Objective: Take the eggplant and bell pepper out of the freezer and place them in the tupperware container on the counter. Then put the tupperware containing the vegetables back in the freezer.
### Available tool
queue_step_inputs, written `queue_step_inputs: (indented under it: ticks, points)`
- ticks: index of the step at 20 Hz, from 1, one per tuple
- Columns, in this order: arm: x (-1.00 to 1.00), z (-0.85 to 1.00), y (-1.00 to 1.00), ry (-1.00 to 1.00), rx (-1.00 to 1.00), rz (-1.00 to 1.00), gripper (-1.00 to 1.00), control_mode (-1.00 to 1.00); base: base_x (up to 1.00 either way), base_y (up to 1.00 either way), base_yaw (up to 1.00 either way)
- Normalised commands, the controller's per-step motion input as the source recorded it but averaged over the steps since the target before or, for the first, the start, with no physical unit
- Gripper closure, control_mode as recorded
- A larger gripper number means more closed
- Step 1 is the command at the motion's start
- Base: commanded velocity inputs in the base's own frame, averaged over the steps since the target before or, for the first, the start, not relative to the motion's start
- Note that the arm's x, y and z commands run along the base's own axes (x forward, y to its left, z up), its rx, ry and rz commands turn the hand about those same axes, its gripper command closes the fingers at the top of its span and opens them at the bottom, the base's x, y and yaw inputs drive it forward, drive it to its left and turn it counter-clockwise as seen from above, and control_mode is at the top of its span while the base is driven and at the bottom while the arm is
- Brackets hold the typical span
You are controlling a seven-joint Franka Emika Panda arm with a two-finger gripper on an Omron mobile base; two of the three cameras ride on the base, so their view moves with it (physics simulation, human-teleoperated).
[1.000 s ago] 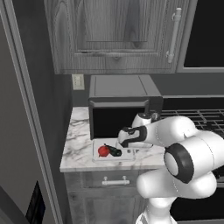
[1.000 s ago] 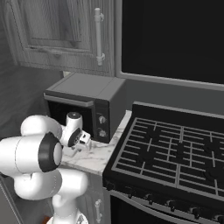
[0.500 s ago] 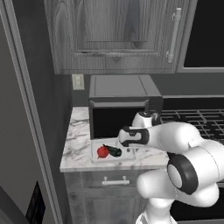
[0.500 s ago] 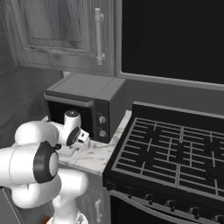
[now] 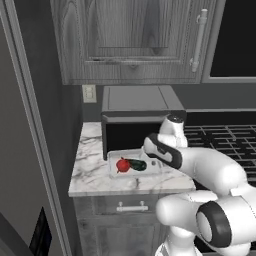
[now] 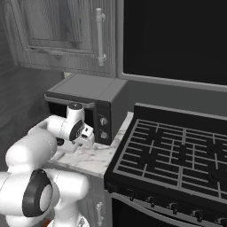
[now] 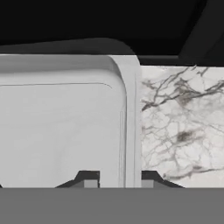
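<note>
Gripper now higher, clamped on smooth rounded tupperware container rim; veined marble counter alongside

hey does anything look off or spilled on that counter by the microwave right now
Nothing stands out. The bell pepper and eggplant lie side by side inside the tupperware container, which is held above the counter before the microwave. The gripper is shut on the container's rim.

A black-fronted microwave stands against a dark grey wall bearing a pale wall outlet. Grey wood-grain upper cabinets hang above; a black stove adjoins.
</note>
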Motion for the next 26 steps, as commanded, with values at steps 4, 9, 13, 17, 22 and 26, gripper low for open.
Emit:
queue_step_inputs:
  ticks: [4,9,13,17,22,26]
  points:
    - [-0.57,0.51,-0.33,0.00,0.00,0.00,1.00,-1.00,0.00,0.00,0.00]
    - [-0.51,0.62,-0.22,0.00,0.01,0.00,1.00,-1.00,0.00,0.00,0.00]
    - [-0.49,0.76,-0.18,0.00,0.02,0.00,1.00,-1.00,0.00,0.00,0.00]
    - [-0.58,0.81,-0.12,0.02,0.03,0.00,1.00,-1.00,0.00,0.00,0.00]
    - [-0.54,0.85,-0.13,0.00,0.03,0.00,1.00,-1.00,0.00,0.00,0.00]
    - [-0.26,0.73,-0.08,0.02,0.03,-0.09,1.00,-1.00,0.00,0.00,0.00]
